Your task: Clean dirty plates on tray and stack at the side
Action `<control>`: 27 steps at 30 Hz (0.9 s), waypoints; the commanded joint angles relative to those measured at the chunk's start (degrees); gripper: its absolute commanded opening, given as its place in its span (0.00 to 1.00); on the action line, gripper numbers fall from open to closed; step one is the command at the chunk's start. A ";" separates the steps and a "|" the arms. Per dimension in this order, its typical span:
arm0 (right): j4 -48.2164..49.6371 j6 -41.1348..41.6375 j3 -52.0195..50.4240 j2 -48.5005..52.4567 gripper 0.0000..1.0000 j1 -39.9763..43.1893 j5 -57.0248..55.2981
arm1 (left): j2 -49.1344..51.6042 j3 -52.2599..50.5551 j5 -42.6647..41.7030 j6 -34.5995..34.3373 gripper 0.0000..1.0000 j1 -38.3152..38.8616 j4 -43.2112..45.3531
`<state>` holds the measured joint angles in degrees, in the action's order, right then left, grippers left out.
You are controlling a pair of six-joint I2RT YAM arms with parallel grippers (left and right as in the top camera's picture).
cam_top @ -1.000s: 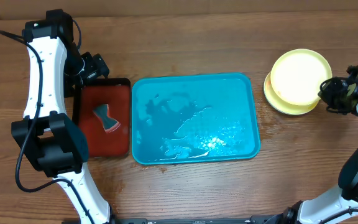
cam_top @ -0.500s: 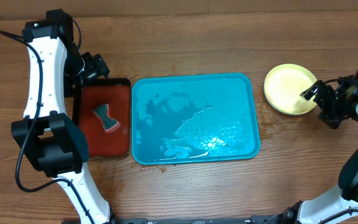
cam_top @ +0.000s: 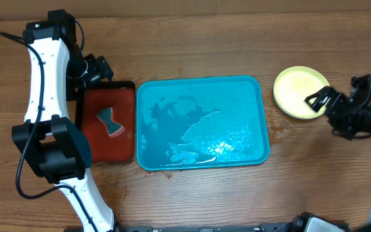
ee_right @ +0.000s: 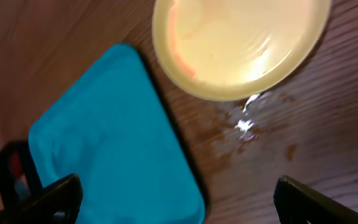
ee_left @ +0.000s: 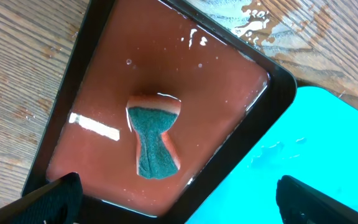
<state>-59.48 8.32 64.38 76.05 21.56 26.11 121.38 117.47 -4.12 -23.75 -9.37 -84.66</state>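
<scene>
Now: plates (cam_top: 299, 92) are seen stacked on the counter (cam_top: 314, 167), at 3 o'clock off the empty tray (cam_top: 201, 122). Right gripper (cam_top: 319, 101) is spread wide, holding nothing, plates at its 10 o'clock, nearer this arm. Left gripper (ee_left: 173, 199) is wide over the sponge (ee_left: 154, 142).

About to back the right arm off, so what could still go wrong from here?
1. The right gripper, open, is already raised clear of the plates; only swinging back into them could nudge the stack.
2. Water on the wood beside the stack may let it slide.
3. The tray looks wet, so it could drip if moved.
</scene>
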 commanded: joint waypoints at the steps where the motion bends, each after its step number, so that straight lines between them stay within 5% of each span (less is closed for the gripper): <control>1: -0.31 -0.68 -5.60 -6.80 1.00 -4.76 1.33 | -1.14 0.33 -0.24 0.44 1.00 0.39 0.07; 27: 2.60 -1.09 -9.03 -9.11 1.00 -13.27 2.05 | -1.14 0.33 -0.24 0.44 1.00 0.39 0.07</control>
<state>-59.61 7.88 57.01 66.87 10.28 28.36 121.38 117.47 -4.10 -23.75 -9.37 -84.64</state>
